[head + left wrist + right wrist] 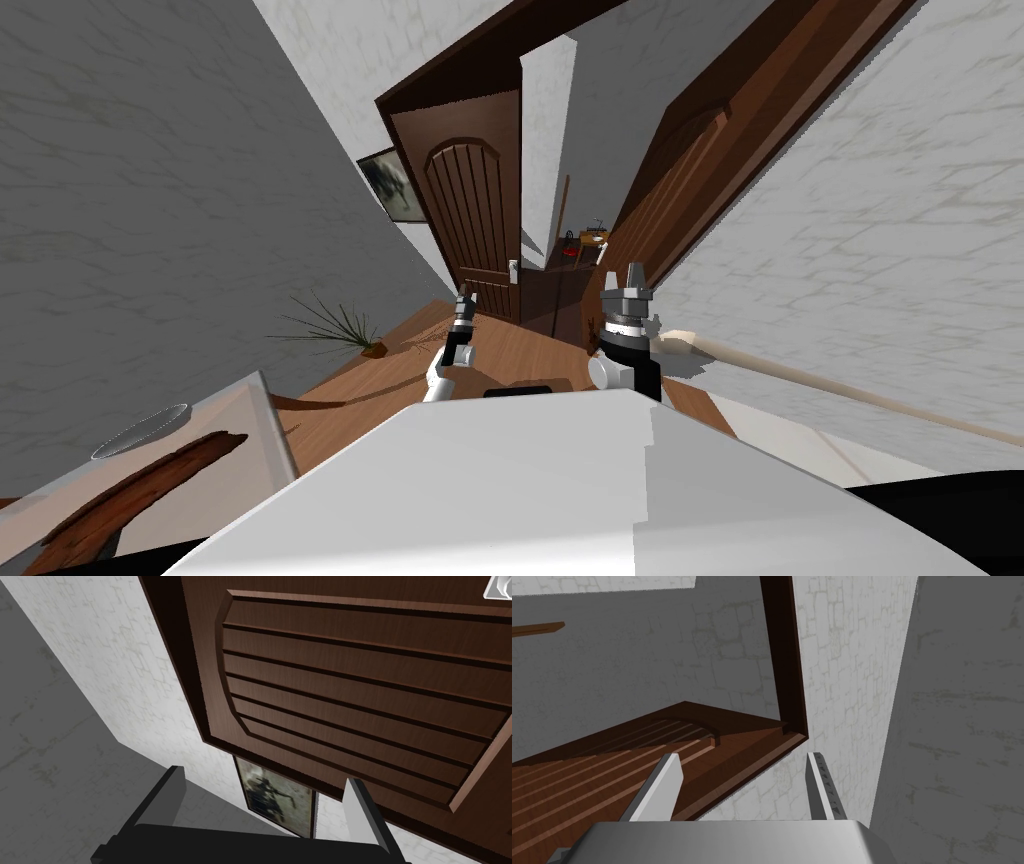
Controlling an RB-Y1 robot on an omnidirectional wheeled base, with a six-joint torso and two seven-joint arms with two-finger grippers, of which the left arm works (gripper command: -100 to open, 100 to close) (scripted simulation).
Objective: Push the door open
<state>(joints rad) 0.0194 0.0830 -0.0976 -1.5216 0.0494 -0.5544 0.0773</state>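
1. The dark brown door (465,220), with an arched, slatted panel, stands at 12 o'clock across the wooden floor (520,350). It is set under a dark door frame (480,50).
2. A white handle (513,268) sits on the door's 3 o'clock edge. Just beyond that edge a narrow gap shows a pale wall and a small table (594,238) further off.
3. A second brown door (680,180) runs along the wall at 1 o'clock, seen at a steep slant.
4. The left end effector (463,303) is raised in front of the arched door, low on it and toward 11 o'clock of me. Its fingers (172,791) are spread apart and hold nothing. In its wrist view they point at the slatted panel and stand clear of it.
5. Past those fingers a framed picture (275,801) hangs on the pale wall just beside the door.
6. The right end effector (635,280) is raised at 1 o'clock, near the second door. Its fingers (664,786) are likewise spread and empty, and they point toward that door's upper corner and its frame.
7. A potted plant (335,325) stands on the floor at 10 o'clock, against the grey wall.
8. At 8 o'clock a clear, shallow dish (140,430) lies on a desk (255,440).
9. A pale rail (800,375) runs along the wall at 3 o'clock.
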